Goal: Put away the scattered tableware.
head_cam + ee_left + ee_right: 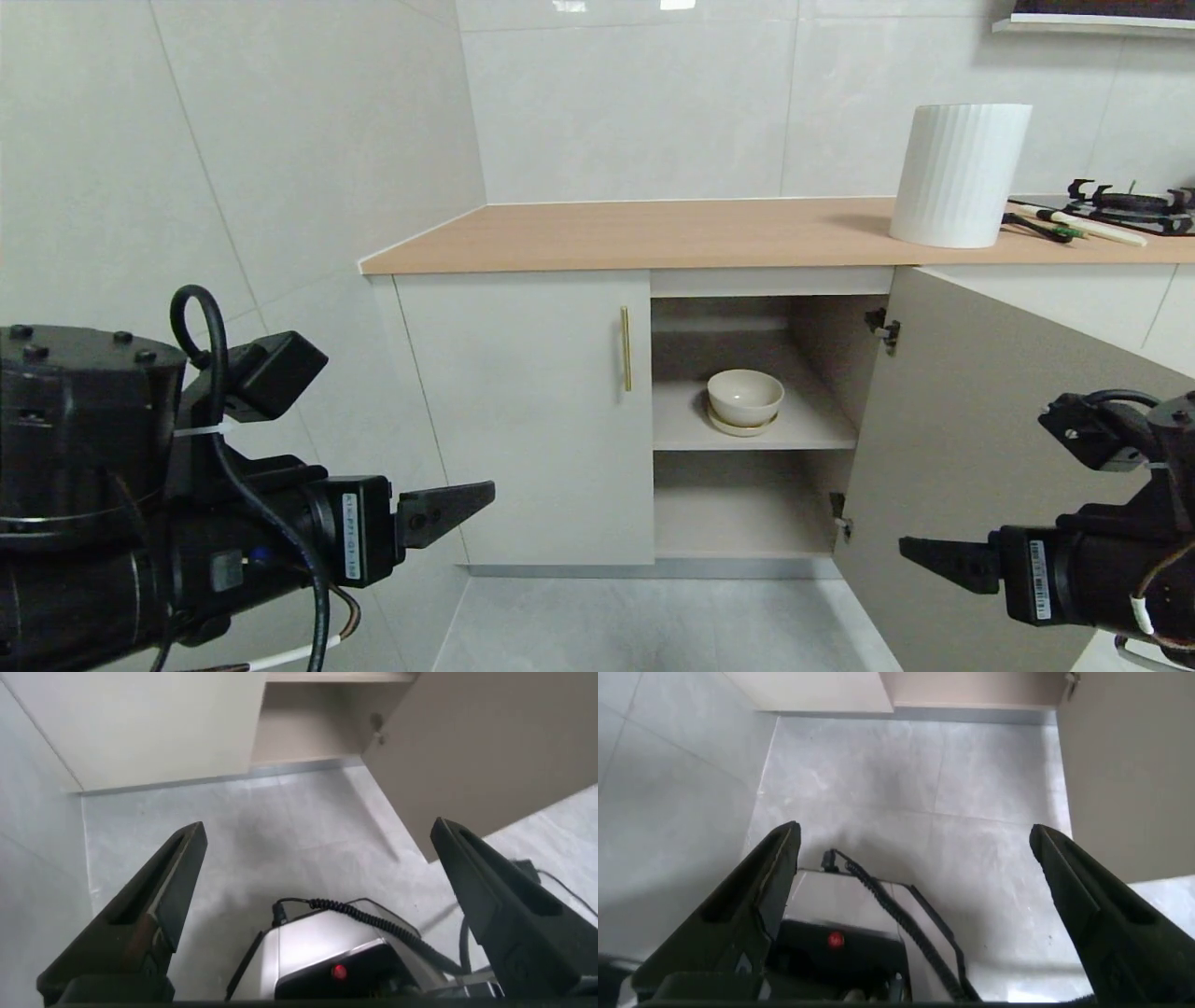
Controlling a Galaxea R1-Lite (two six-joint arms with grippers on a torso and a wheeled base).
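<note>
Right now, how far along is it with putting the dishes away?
Done, it seems: a bowl sits on a plate on the upper shelf, past the open cabinet door. In hand: nothing; the left gripper and right gripper are both open and empty. Left: some utensils lie on the counter beside the white container, and that door is not yet shut.

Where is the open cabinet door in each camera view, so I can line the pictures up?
Head view: the open cabinet door is on the right, swung out toward the robot, right of the bowl.
Left wrist view: the door is the beige panel standing over the floor tiles, next to the cabinet opening.
Right wrist view: the door is the beige panel edging the floor tiles.
Shared landmark: the pale plinth strip under the cabinet.
</note>
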